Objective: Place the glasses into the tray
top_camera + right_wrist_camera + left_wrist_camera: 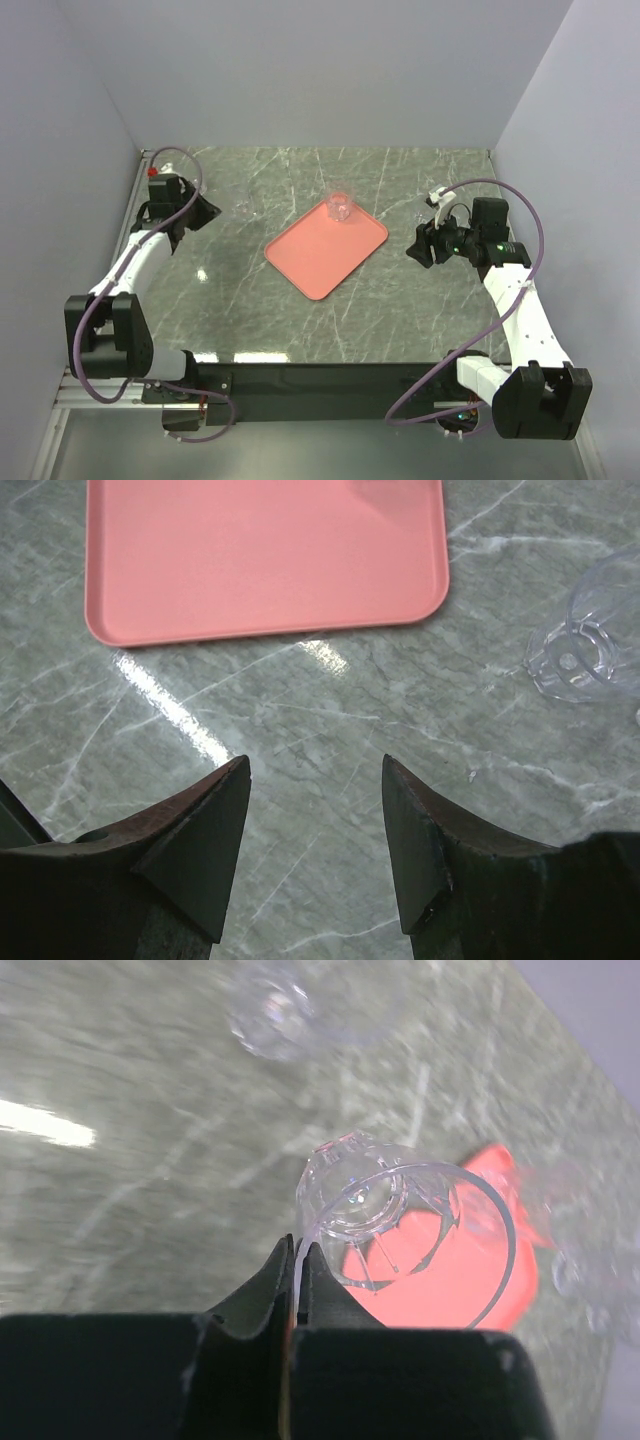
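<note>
The salmon-pink tray (318, 255) lies in the middle of the table, with one clear glass (340, 208) standing at its far corner. My left gripper (207, 212) is at the left, a little off the table. In the left wrist view it (298, 1245) is shut on the thin rim of a clear glass (400, 1222), with the tray (480, 1280) showing through and beyond it. Another glass (290, 1010) lies on the table farther off. My right gripper (416, 247) is right of the tray. It (315, 770) is open and empty above bare marble, near the tray's edge (260, 570). A glass (590, 640) stands on its far side.
The table is grey-green marble (230, 300) with pale walls on three sides. Blurred clear glasses (585, 1260) show past the tray in the left wrist view. A faint glass (245, 207) sits just beyond my left gripper in the top view.
</note>
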Robot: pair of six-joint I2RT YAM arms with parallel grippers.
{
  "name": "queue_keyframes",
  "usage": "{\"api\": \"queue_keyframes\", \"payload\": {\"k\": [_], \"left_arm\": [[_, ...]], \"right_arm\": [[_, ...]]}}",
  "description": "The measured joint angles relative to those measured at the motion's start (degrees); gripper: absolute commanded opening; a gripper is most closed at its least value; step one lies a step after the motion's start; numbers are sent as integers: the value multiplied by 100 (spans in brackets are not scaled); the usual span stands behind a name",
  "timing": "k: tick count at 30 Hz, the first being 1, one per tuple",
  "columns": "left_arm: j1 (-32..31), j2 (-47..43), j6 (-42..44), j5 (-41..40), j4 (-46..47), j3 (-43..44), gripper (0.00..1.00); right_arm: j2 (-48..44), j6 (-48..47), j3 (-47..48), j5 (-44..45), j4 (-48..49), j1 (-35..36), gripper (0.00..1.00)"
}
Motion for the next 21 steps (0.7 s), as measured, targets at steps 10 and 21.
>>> {"api": "queue_keyframes", "payload": {"k": [10,21], "left_arm": [[-962,688,114,636,258,299,0],[-1836,1692,120,612,249,1147,0]], "right_arm": [[0,-20,0,-4,-2,-42,63],[0,-39,0,-4,-2,-52,63]]}}
